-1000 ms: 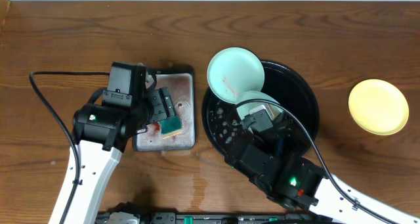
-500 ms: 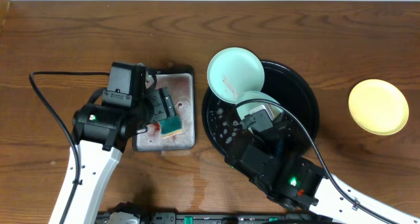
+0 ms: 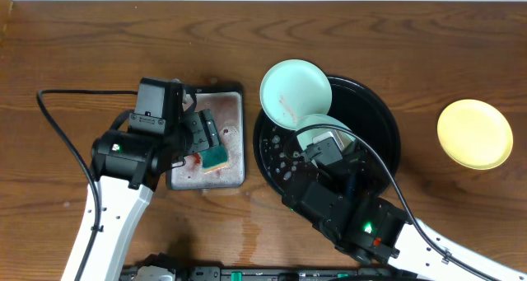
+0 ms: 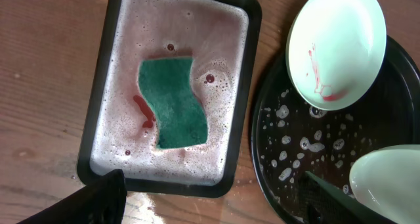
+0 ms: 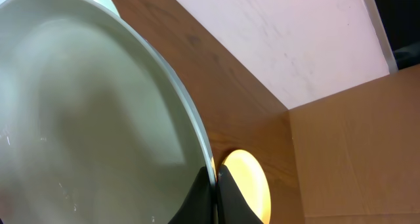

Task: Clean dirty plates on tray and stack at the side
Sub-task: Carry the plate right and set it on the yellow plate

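A pale mint plate (image 3: 295, 90) smeared with red streaks leans on the far left rim of the large round black tray (image 3: 380, 124); it also shows in the left wrist view (image 4: 336, 48). My right gripper (image 5: 214, 188) is shut on the rim of a second mint plate (image 5: 85, 119), held tilted over the tray (image 3: 323, 126). The pale yellow plate (image 3: 474, 133) lies on the bare tabletop at the right and shows behind the held plate (image 5: 248, 184). My left gripper (image 4: 210, 204) is open and empty, hovering over the small rectangular tray.
The small rectangular black tray (image 4: 98, 145) holds foamy red-stained water and a green sponge (image 4: 174, 102). Foam droplets dot the round tray's floor (image 4: 295, 138). Water is spilled on the wood in front of the rectangular tray. A black cable runs at the far left.
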Action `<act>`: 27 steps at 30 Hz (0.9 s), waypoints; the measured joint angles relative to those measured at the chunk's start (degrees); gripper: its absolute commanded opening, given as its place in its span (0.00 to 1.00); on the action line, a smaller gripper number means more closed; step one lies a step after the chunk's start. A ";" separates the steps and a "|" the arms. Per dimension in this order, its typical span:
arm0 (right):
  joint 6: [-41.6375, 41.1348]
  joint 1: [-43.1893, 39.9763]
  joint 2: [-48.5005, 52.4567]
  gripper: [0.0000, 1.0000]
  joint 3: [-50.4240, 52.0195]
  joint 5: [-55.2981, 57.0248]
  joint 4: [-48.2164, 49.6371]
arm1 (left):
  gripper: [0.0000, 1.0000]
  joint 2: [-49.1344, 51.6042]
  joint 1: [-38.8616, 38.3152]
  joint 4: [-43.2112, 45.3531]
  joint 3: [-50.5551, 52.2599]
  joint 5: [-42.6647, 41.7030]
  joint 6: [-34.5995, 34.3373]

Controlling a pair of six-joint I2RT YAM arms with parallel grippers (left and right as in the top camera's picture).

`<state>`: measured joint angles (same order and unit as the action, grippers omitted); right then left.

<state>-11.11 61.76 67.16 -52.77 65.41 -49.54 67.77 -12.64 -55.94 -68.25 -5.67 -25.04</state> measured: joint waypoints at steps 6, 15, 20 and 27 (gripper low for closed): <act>-3.54 -1.27 0.00 0.01 0.00 -0.42 0.00 | 0.83 -0.02 0.00 0.00 0.00 0.00 0.00; -10.12 -22.97 0.02 0.01 0.00 -23.43 3.69 | 0.83 0.00 0.00 -0.02 0.00 0.00 0.00; -7.45 -38.77 -0.57 0.01 0.02 -44.48 6.75 | 0.83 -0.02 0.00 0.02 0.00 0.00 0.00; -6.47 -69.94 -0.48 0.01 0.02 -70.99 11.76 | 0.83 -0.02 0.00 -0.02 0.00 0.00 0.00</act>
<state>-17.58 -8.19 66.67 -52.75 -5.58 -37.78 67.75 -12.64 -55.96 -68.25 -5.67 -25.04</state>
